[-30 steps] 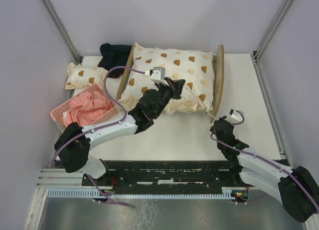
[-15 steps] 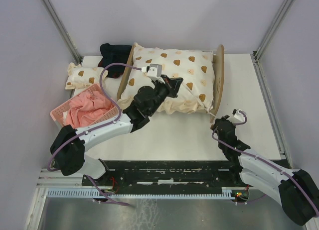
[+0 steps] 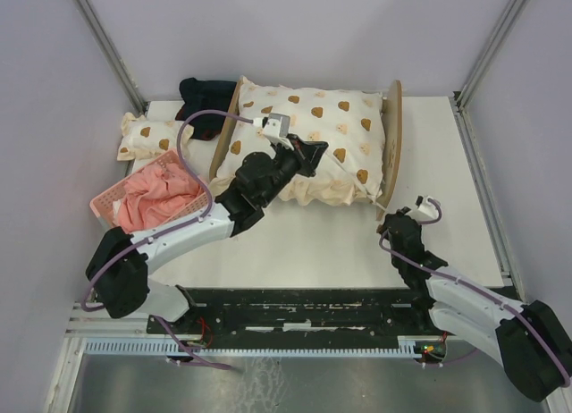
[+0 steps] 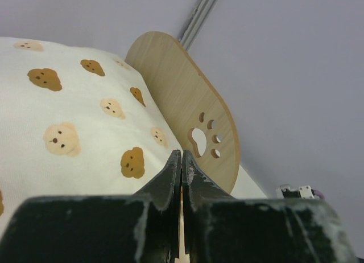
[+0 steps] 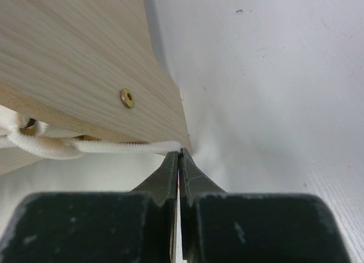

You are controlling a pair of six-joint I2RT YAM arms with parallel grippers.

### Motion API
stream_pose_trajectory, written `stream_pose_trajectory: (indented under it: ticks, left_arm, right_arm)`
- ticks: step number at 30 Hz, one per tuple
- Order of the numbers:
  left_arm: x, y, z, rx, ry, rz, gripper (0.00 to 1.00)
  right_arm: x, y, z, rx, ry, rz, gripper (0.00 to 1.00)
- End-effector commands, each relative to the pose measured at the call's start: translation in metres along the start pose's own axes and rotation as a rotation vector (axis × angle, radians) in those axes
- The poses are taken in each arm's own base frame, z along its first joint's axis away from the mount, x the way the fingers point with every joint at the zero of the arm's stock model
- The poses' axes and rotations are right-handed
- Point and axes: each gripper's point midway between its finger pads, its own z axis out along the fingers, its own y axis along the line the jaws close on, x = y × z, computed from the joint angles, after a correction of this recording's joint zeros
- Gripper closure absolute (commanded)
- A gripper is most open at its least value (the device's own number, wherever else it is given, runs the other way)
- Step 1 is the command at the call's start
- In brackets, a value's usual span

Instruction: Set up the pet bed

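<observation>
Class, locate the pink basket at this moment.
In the top view, the pink basket sits at the table's left edge, in front of the small bear-print pillow and left of the pet bed.

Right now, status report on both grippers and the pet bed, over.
Left gripper shut over cream bear-print quilt. Right gripper shut on white cord at paw-print headboard of light plywood pet bed. Pink plastic basket beside footboard.

The white table (image 3: 313, 243) carries the pet bed (image 3: 392, 131), pink basket (image 3: 101, 204), small pillow (image 3: 147, 138), dark cloth (image 3: 206, 96).
</observation>
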Motion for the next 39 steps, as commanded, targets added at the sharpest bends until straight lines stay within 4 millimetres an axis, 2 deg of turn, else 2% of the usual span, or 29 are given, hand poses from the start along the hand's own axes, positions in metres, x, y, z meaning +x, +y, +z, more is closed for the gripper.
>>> stream_pose_trajectory:
  ticks: [1, 5, 9, 12, 15, 19, 25, 29, 34, 39]
  left_arm:
    - [-0.034, -0.034, -0.025, 0.142, -0.095, 0.002, 0.97]
    - [0.034, -0.032, -0.053, 0.156, 0.043, 0.033, 0.97]
    - [0.109, -0.039, -0.087, 0.228, 0.186, 0.031, 0.97]
    - [0.152, -0.053, -0.104, 0.295, 0.292, 0.045, 0.95]
    - [0.184, -0.059, -0.118, 0.329, 0.37, 0.071, 0.9]
    - [0.209, -0.055, -0.124, 0.318, 0.424, 0.129, 0.74]
    - [0.239, -0.041, -0.117, 0.258, 0.477, 0.298, 0.58]
    - [0.246, -0.034, -0.096, 0.196, 0.433, 0.408, 0.53]
    - [0.261, -0.015, -0.066, 0.083, 0.377, 0.506, 0.47]
    - [0.277, -0.001, -0.044, -0.009, 0.358, 0.563, 0.43]
  right_arm:
    - [-0.006, 0.001, -0.005, -0.02, 0.003, -0.031, 0.98]
    - [-0.019, 0.006, -0.014, -0.05, -0.008, -0.03, 0.98]
    - [-0.02, 0.009, -0.022, -0.077, 0.015, -0.024, 0.95]
    - [-0.017, 0.01, -0.025, -0.094, 0.036, -0.029, 0.93]
    - [-0.013, 0.008, -0.027, -0.093, 0.057, -0.049, 0.94]
    - [-0.011, 0.01, -0.03, -0.115, 0.071, -0.059, 0.97]
    - [-0.008, 0.015, -0.032, -0.136, 0.1, -0.07, 0.98]
    - [-0.006, 0.021, -0.03, -0.154, 0.112, -0.061, 0.98]
    - [-0.001, 0.025, -0.028, -0.16, 0.135, -0.055, 0.98]
    - [0.003, 0.028, -0.028, -0.174, 0.152, -0.053, 0.98]
